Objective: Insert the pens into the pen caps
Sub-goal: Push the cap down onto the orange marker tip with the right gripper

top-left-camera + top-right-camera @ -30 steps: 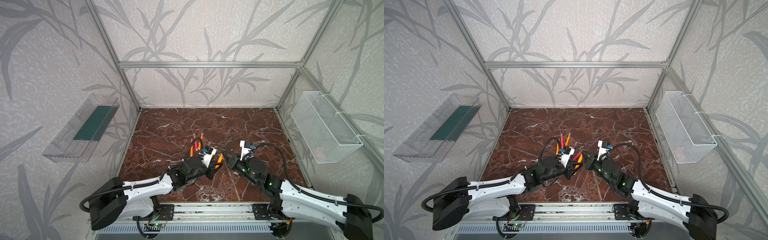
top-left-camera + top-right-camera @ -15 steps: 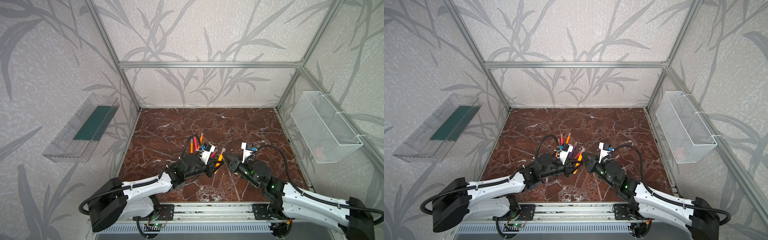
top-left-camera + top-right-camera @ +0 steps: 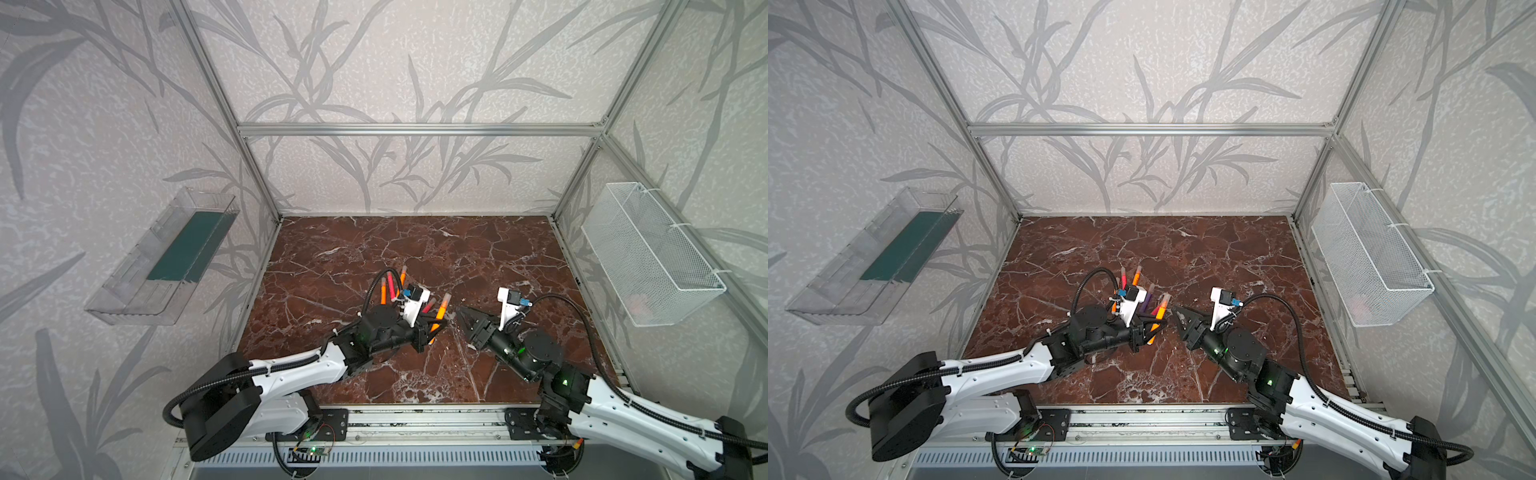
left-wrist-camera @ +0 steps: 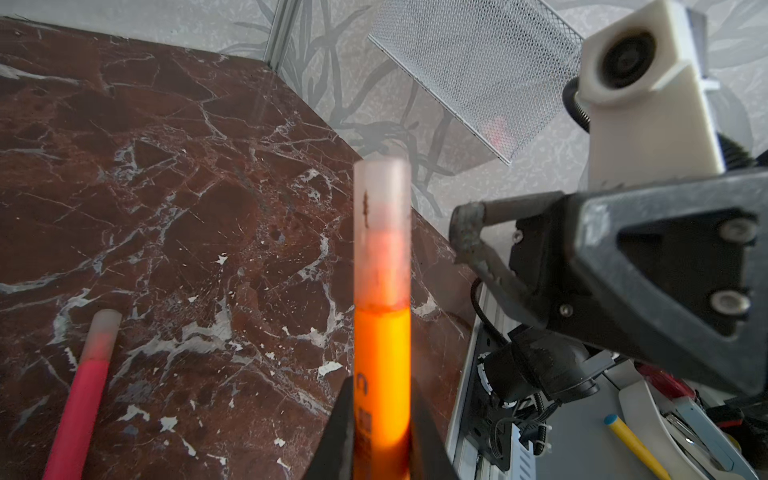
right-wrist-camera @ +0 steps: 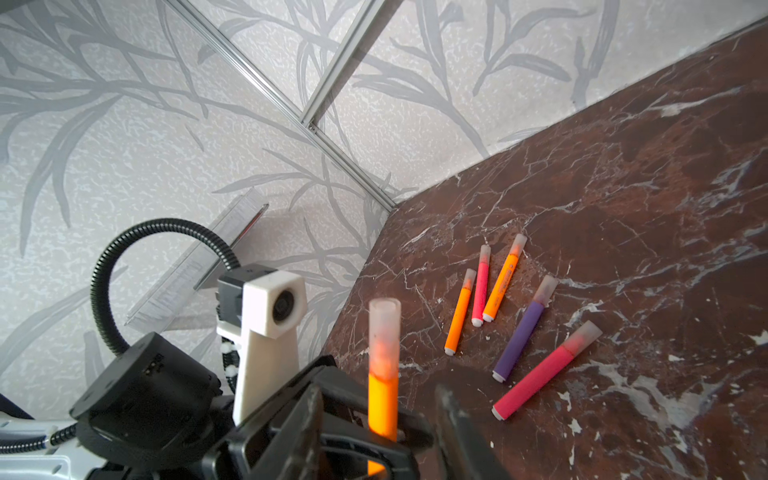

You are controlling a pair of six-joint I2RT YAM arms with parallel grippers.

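Note:
My left gripper [image 4: 382,386] is shut on an orange pen [image 4: 382,353] that stands tilted above the table, with a pale pen cap [image 4: 382,232] seated on its tip. In both top views this pen [image 3: 441,312] [image 3: 1160,311] sits just left of my right gripper [image 3: 460,315] [image 3: 1177,313]. The right gripper [image 5: 378,388] is open and empty, a short way off the cap [image 5: 384,332]. Several capped pens lie on the table behind: orange [image 5: 459,316], red-pink [image 5: 480,286], orange [image 5: 503,282], purple [image 5: 523,332] and red-pink [image 5: 544,374].
The dark red marble table [image 3: 415,249] is walled in on three sides. A white wire basket [image 3: 648,257] hangs on the right wall and a clear plastic tray [image 3: 166,257] on the left wall. A metal rail [image 3: 415,419] runs along the front edge.
My right gripper has opened, let go of the cap and drawn back to the right. The cap stays on the orange pen in my left gripper, which has barely moved.

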